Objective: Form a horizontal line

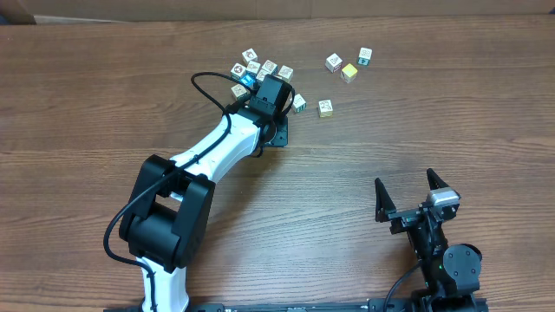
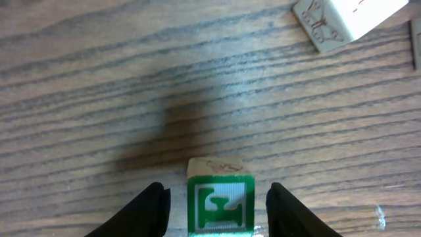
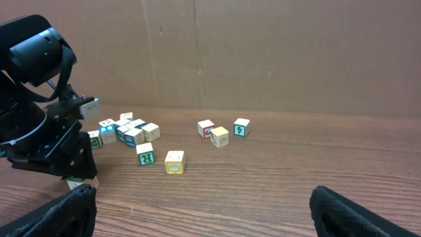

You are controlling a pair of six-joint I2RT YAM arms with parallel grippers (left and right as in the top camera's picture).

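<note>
left gripper straddling a green-faced block, right gripper gaping wide

the wooden table (image 1: 451, 121) is carrying everything. the left arm (image 1: 217, 143) is lying stretched across it toward the far edge, and the left gripper (image 2: 218, 191) is pointing down at the wood. the right gripper (image 1: 405, 184) is sitting near its own base, well apart from every block, its jaws standing wide with nothing between them.

the left gripper's jaws are standing narrow, just wider than the green-faced block (image 2: 221, 205) between them. a thin strip of table is showing on each side of the block, so the fingers (image 2: 148, 210) are flanking it and not pressing it. the block is resting on the table between the fingertips. being a cube, it is showing no long axis. its green-bordered face is facing up toward the wrist camera, its sides are lying square to the fingers, and a beige side face is showing along its forward edge. the letter on it is too blurred to read.

ahead of the left gripper, a cluster of blocks (image 1: 258, 69) is lying in a loose heap, not a line. two loose blocks (image 1: 325, 107) are lying just beside the gripper on the right arm's side, and three more blocks (image 1: 349, 72) are lying farther out that way. a beige block (image 2: 342, 20) is showing ahead of the gripper's right finger, turned askew to the green-faced one.
</note>
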